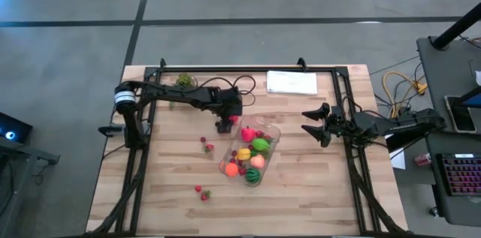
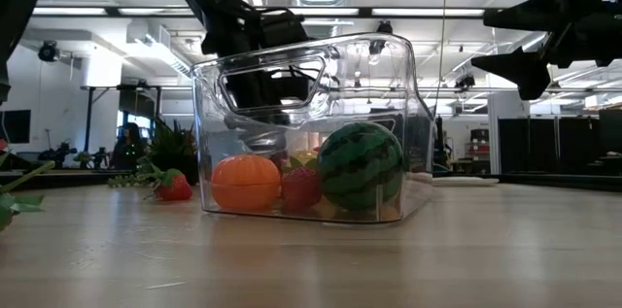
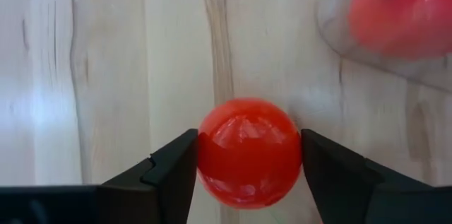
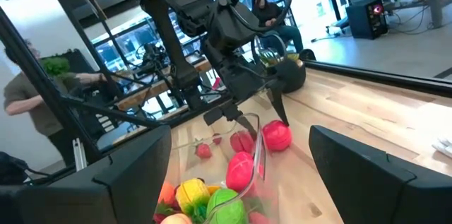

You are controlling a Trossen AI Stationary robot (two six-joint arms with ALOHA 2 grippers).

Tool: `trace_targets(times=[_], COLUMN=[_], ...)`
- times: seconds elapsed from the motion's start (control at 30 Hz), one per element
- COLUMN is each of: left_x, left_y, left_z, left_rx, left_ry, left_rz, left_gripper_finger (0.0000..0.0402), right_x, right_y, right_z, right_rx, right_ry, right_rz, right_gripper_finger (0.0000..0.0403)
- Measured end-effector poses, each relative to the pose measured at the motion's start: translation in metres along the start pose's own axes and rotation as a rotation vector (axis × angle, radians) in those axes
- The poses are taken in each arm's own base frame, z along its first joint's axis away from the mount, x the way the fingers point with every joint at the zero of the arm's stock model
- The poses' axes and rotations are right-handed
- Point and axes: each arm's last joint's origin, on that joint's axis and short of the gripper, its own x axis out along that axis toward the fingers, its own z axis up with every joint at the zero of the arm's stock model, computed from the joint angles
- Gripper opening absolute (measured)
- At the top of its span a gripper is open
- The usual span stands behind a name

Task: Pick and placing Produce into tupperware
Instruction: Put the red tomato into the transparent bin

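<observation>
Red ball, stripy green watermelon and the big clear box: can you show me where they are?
Shiny red toy ball point(image 3: 248, 152): left wrist view, middle of its front, between the tool's fingers.
Striped green toy watermelon point(image 2: 361, 165): low view, centre of its side.
Clear plastic rectangular tub point(image 2: 413, 104): low view, bare right wall.

Dark jointed arms — black looped cables, white band near left arm's point(image 1: 173, 94) base.

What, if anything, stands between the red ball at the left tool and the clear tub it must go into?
Only the tupperware's own near wall. The red ball sits on bare wood between the left tool's fingers, just outside that wall, so it must be lifted over the rim.
</observation>
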Motion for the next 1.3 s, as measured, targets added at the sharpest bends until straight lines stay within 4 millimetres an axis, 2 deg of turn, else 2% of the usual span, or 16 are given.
trace_targets(times=[0.17, 0.33, 0.5, 0.6, 0.7, 0.8, 1.07, 1.17, 1.3], left_x=[-0.012, -0.037, -0.089, -0.118, -0.136, -0.137, -0.110, -0.106, -0.104], left_y=[0.003, 0.006, 0.005, -0.004, -0.019, -0.037, -0.086, -0.089, -0.088], left_z=[0.002, 0.011, 0.029, 0.037, 0.044, 0.047, 0.063, 0.069, 0.070], left_rx=[-0.002, -0.008, -0.047, -0.046, -0.070, -0.085, -0.053, -0.119, -0.236], left_ry=[0.006, -0.013, -0.152, -0.294, -0.399, -0.391, -0.355, -0.387, -0.371], left_rz=[0.044, 0.072, 0.090, -0.046, -0.187, -0.249, -0.353, -0.365, -0.342], left_gripper_finger=[0.0207, 0.0206, 0.0205, 0.0205, 0.0205, 0.0205, 0.0206, 0.0224, 0.0272], right_x=[0.000, 0.000, 0.000, 0.000, 0.000, 0.000, 0.000, 0.000, 0.001], right_y=[0.000, 0.000, 0.000, 0.000, 0.000, 0.000, 0.000, 0.000, 0.000], right_z=[0.000, 0.000, 0.000, 0.000, 0.000, 0.000, 0.000, -0.001, -0.001], right_rx=[0.000, 0.000, 0.000, 0.001, 0.001, 0.000, 0.000, -0.001, -0.004], right_ry=[0.000, 0.000, -0.001, -0.001, -0.001, -0.001, 0.001, 0.004, 0.010], right_rz=[0.000, 0.000, 0.000, 0.000, 0.000, 0.000, -0.001, -0.002, -0.005], right_gripper_finger=[0.0327, 0.0327, 0.0327, 0.0327, 0.0327, 0.0327, 0.0327, 0.0327, 0.0327])
